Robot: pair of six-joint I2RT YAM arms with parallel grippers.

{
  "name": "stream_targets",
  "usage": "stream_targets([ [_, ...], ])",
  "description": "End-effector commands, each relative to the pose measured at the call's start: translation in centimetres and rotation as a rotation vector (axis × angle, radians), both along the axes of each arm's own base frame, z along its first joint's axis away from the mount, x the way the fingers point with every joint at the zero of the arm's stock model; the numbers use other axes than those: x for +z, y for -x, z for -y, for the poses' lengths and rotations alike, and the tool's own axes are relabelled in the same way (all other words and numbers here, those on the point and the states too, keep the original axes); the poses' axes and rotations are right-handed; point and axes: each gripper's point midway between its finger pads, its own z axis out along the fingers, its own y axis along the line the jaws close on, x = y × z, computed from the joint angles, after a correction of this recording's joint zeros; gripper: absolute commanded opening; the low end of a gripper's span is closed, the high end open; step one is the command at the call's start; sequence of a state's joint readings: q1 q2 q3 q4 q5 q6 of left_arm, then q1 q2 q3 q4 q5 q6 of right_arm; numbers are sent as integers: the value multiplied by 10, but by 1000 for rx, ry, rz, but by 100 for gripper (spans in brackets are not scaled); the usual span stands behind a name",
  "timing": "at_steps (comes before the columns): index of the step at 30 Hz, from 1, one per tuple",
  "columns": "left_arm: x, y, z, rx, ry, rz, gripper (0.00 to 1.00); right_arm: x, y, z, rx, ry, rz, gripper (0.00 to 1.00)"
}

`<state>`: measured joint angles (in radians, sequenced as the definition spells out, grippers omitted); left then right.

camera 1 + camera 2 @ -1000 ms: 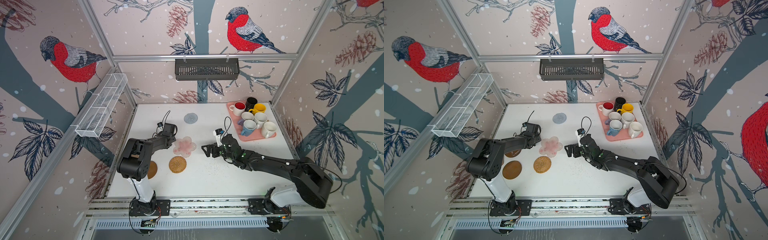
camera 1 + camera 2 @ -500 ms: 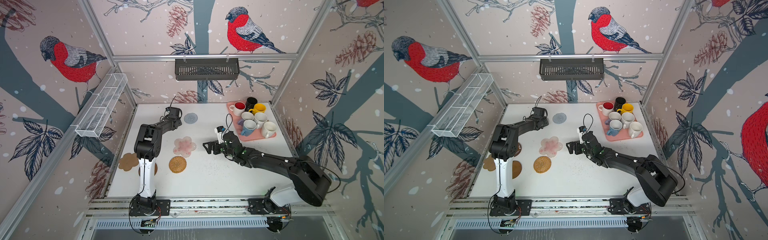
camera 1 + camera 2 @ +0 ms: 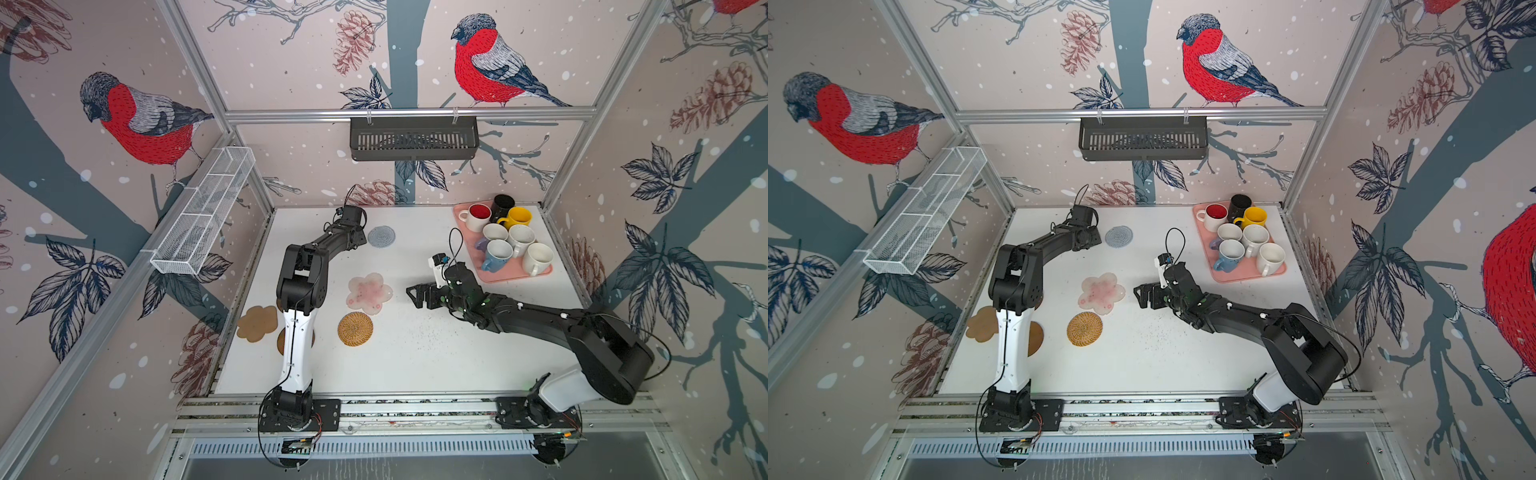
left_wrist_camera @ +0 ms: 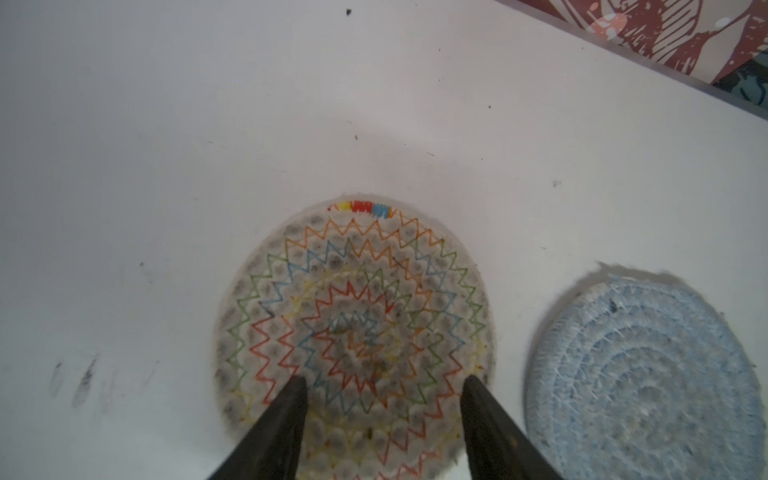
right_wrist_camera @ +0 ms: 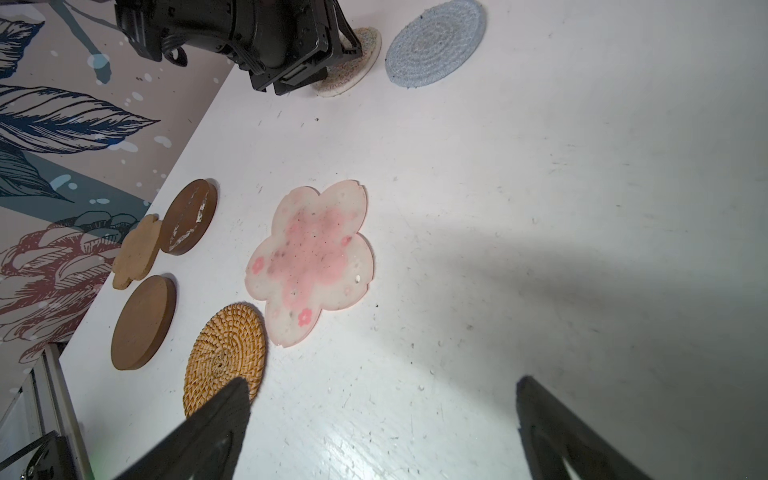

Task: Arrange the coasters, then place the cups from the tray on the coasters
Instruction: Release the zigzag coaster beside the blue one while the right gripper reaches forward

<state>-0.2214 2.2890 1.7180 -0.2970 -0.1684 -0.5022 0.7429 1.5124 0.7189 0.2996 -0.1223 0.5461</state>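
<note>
My left gripper [image 4: 384,380] hangs open over the beige woven coaster [image 4: 353,324], which lies flat at the back of the table beside the grey-blue woven coaster [image 3: 381,236]. In both top views the left arm hides the beige one. My right gripper [image 3: 415,295] stands open and empty over bare table, just right of the pink flower coaster [image 3: 369,291]. The wicker round [image 3: 355,328], cork flower [image 3: 257,323] and two brown discs [image 5: 189,216] [image 5: 143,322] lie front left. Several cups, among them the red-inside one [image 3: 478,216], yellow [image 3: 517,217] and light blue [image 3: 496,255], stand on the pink tray [image 3: 515,276].
A dark slotted basket [image 3: 413,137] hangs on the back wall and a white wire rack [image 3: 203,212] on the left wall. The left arm's upright link [image 3: 297,328] stands over one brown disc. Walls close in the table on three sides.
The left arm swung from beside the pink flower to the back of the table, and its jaws have widened over the beige coaster. The right arm has barely moved.
</note>
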Motion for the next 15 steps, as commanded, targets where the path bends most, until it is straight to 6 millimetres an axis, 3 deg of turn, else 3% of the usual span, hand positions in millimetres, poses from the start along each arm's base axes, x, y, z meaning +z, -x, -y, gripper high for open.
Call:
stream_targets([
  [1, -9, 26, -2, -24, -10, -127, 65, 9, -3, -2, 2, -15, 32, 99],
  [7, 21, 27, -4, -28, -16, -93, 74, 8, -6, 6, -29, 12, 37, 99],
  [8, 28, 27, -3, -31, -11, -86, 78, 8, -6, 7, -34, 14, 36, 99],
  [10, 47, 30, -1, -38, -1, -65, 97, 10, -5, 8, -37, 16, 29, 99],
  [15, 101, 48, 4, -79, 2, -7, 98, 17, 6, 13, -47, 11, 23, 99],
])
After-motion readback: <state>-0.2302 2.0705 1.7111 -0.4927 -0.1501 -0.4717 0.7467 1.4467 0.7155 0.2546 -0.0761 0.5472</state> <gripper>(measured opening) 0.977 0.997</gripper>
